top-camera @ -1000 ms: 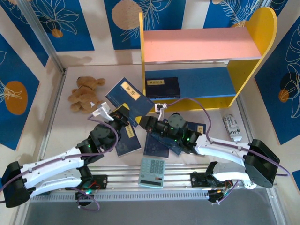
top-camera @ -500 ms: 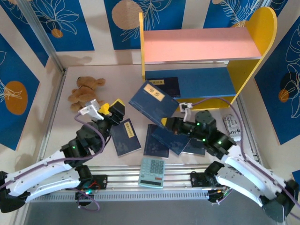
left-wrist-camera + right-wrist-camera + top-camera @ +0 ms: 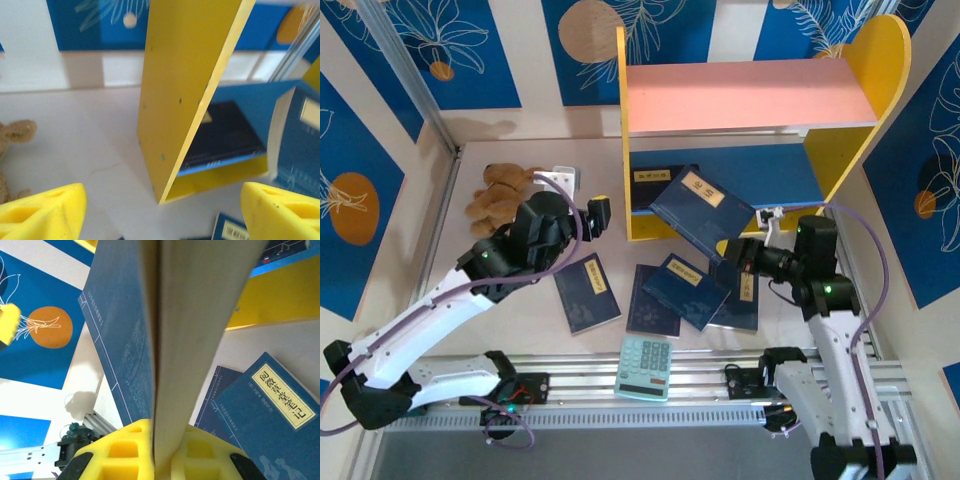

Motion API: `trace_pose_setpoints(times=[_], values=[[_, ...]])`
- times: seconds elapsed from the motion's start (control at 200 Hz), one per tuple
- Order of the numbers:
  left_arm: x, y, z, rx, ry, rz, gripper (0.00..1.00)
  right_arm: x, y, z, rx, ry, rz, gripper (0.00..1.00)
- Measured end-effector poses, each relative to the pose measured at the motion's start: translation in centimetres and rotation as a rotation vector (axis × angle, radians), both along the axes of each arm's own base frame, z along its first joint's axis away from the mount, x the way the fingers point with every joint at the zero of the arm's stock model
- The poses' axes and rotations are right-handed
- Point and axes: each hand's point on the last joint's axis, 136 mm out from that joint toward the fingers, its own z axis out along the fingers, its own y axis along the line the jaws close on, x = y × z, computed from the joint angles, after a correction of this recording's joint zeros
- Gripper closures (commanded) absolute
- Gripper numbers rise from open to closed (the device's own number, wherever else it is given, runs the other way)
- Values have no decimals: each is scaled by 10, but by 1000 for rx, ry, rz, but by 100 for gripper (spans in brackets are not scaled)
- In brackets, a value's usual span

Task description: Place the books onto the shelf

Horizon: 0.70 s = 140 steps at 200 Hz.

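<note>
right gripper (image 3: pixel 735 250) closed hard on one book (image 3: pixel 702 212), held tilted at the front of the shelf (image 3: pixel 750 95), lower tier; one tip visible on top of the cover. from the right wrist: page edge pinched between yellow pads (image 3: pixel 125 440). left gripper (image 3: pixel 595 215) wide open, empty, beside the yellow side panel (image 3: pixel 185 75). second book (image 3: pixel 225 132) flat on the blue board, partly covered from above. four more books (image 3: pixel 587 292) on the table (image 3: pixel 620 255).

Navy book (image 3: pixel 700 212) tilted in mid-air at the shelf (image 3: pixel 750 95) front
Another book (image 3: pixel 665 185) lies flat on the blue lower board (image 3: pixel 760 172); four more books (image 3: pixel 587 292) lie scattered on the table (image 3: pixel 520 310)
</note>
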Motion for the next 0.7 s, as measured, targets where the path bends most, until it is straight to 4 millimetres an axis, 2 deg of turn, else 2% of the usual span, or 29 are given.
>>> trace_pose_setpoints(times=[0.1, 0.22, 0.375, 0.5, 0.7], values=[[1, 0, -9, -2, 49, -45, 20, 16, -5, 1, 8, 6, 22, 100], [-3, -12, -19, -26, 95, -125, 20, 33, -5, 8, -2, -15, 61, 100], [-4, -37, -49, -37, 190, -218, 20, 57, -6, 17, -40, -56, 101, 100], [-5, -48, -71, -40, 254, -259, 20, 75, -9, 12, -73, -69, 126, 100], [-9, -56, -77, -70, 280, -291, 20, 97, -10, 2, -123, -77, 184, 100]])
